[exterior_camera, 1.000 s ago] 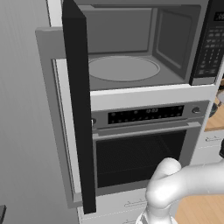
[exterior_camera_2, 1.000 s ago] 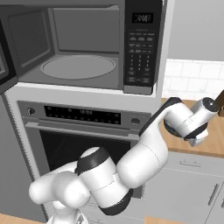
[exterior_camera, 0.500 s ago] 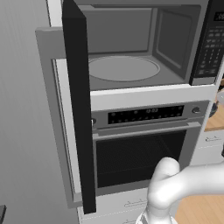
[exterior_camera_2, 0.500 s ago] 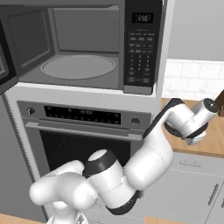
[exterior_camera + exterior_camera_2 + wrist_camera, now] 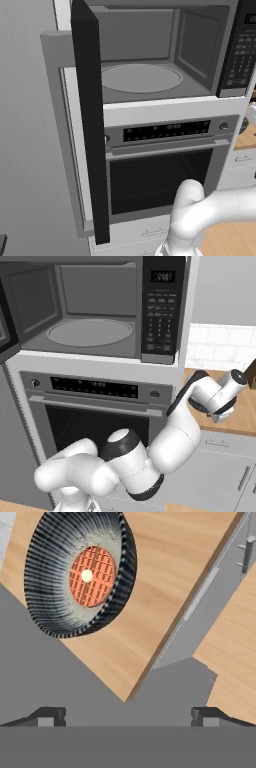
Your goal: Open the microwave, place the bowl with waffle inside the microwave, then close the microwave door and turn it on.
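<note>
Microwave door stands open. Arm has swung further right over the counter; end effector released, empty. Bowl with waffle upper left, ungrasped. Pickup comes next.

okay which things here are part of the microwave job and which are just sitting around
Part of the job:
- microwave, standing open
- microwave door, swung wide
- bowl with the waffle, on the wooden counter
- hand, open, holding nothing

Just there:
- oven under the microwave
- grey drawers below the counter
</note>
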### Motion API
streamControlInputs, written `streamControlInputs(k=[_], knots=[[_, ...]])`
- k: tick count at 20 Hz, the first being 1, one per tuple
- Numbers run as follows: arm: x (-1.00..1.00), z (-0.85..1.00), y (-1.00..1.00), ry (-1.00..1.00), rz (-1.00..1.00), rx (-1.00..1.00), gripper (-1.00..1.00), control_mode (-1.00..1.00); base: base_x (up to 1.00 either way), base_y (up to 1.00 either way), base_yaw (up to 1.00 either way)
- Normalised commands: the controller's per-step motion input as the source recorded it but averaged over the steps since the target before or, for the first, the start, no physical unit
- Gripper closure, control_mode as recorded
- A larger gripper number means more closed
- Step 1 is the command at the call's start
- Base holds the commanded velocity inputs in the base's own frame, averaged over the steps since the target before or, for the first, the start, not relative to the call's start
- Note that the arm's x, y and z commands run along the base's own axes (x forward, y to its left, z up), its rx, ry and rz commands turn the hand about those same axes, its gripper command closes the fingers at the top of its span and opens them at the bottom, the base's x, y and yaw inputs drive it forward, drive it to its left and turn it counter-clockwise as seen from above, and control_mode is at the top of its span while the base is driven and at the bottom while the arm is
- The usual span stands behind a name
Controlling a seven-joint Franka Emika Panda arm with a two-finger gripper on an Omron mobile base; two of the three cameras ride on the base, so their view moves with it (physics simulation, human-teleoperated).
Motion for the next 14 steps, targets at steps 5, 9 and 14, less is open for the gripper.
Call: streamControlInputs(k=[5,9,14], knots=[[0.32,-0.04,0.0,0.03,-0.01,0.02,-1.0,-1.0,0.0,0.0,0.0],[0.24,-0.08,-0.03,0.01,-0.02,0.04,-1.0,-1.0,0.0,0.0,0.0],[0.18,-0.2,-0.13,0.02,-0.03,0.06,-1.0,-1.0,0.0,0.0,0.0]])
